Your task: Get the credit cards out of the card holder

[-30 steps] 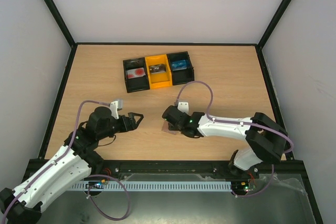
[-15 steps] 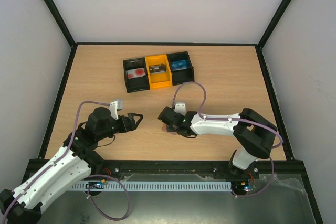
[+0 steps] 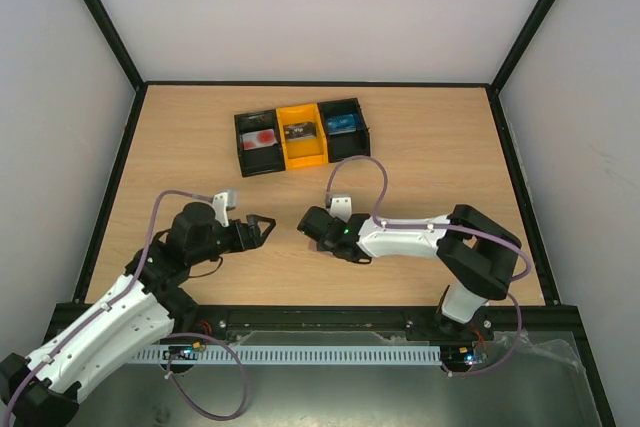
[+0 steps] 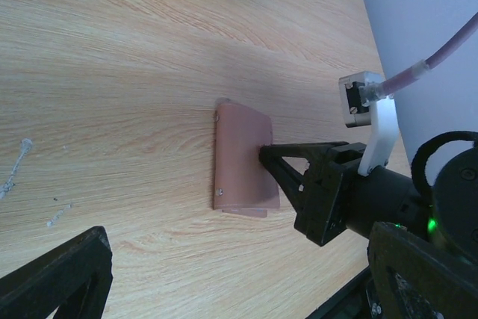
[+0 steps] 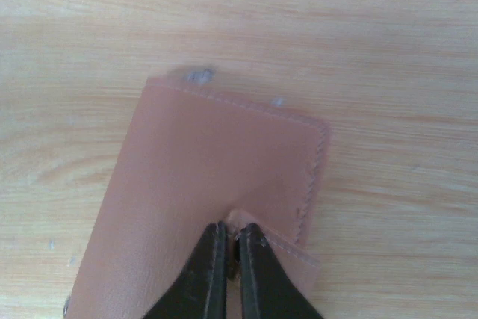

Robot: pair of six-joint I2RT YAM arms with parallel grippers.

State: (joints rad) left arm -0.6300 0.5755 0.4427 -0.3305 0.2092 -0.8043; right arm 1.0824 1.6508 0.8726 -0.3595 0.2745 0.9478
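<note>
The right pincer (image 5: 230, 238) is drawn nearly shut, its two dark tips pressed on the near edge of the card holder (image 5: 216, 184) with only a thin pinch of the pinkish-brown cover between them. The material puckers a little just ahead of the tips. The card holder lies folded on the wooden counter (image 3: 450, 147), its outside face up, and stretches away from the right pincer towards the left pincer (image 3: 260, 228). Its stitched edge runs off to the right of the tips, and no blue-grey inner panel shows. A few pale flecks lie on the counter just past the holder's far edge. The left pincer stands wide, its fingers spread to either side in the left wrist view. It is apart from the holder and touches nothing, and the holder sits between the two pincers. Well beyond both pincers, towards the far side of the counter, stands the black-and-yellow tray (image 3: 305, 159) with three compartments. A pale card with a red round mark (image 3: 259, 137) lies in its left black compartment. The middle yellow and right black compartments each hold something too small to make out.
</note>
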